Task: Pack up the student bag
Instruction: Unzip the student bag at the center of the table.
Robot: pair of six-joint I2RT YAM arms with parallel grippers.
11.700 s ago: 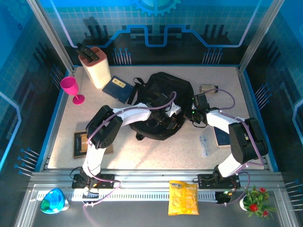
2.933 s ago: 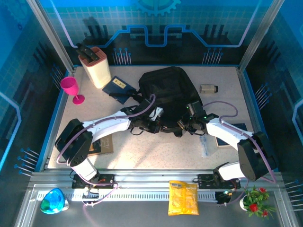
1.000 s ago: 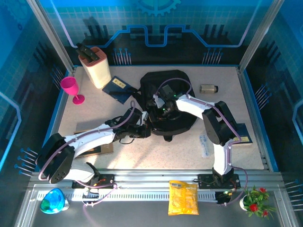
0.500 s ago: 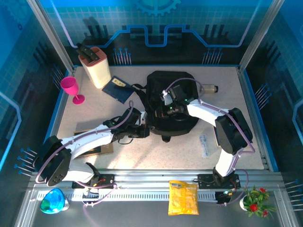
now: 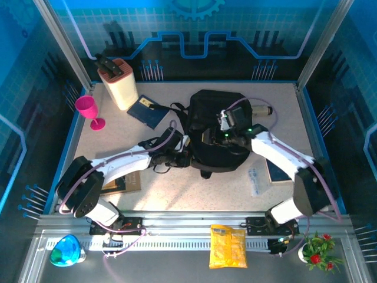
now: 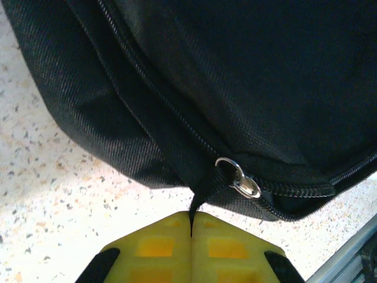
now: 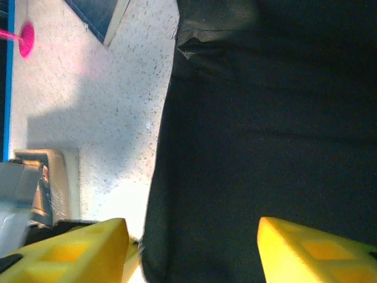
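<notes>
The student bag (image 5: 215, 127), a large black fabric backpack, lies mid-table. My left gripper (image 5: 184, 157) is at its lower left edge. In the left wrist view the yellow fingers (image 6: 159, 247) are shut on a thin black pull tab (image 6: 203, 191) that hangs from the bag (image 6: 247, 76) beside a metal zipper ring (image 6: 237, 178). My right gripper (image 5: 227, 134) hovers over the bag's middle. Its yellow fingers (image 7: 76, 250) stand wide apart above black fabric (image 7: 265, 130) and hold nothing.
A dark blue notebook (image 5: 146, 110), a beige knife block (image 5: 120, 82) and a pink goblet (image 5: 88, 111) stand at the back left. A small cylinder (image 5: 259, 110) lies right of the bag. Another notebook (image 5: 277, 171) and a clear packet (image 5: 253, 180) lie front right, a brown board (image 5: 118, 181) front left.
The right gripper has opened and moved left across the bag. The bag has shifted to the right, and the left gripper moved left with the pull tab still pinched.
</notes>
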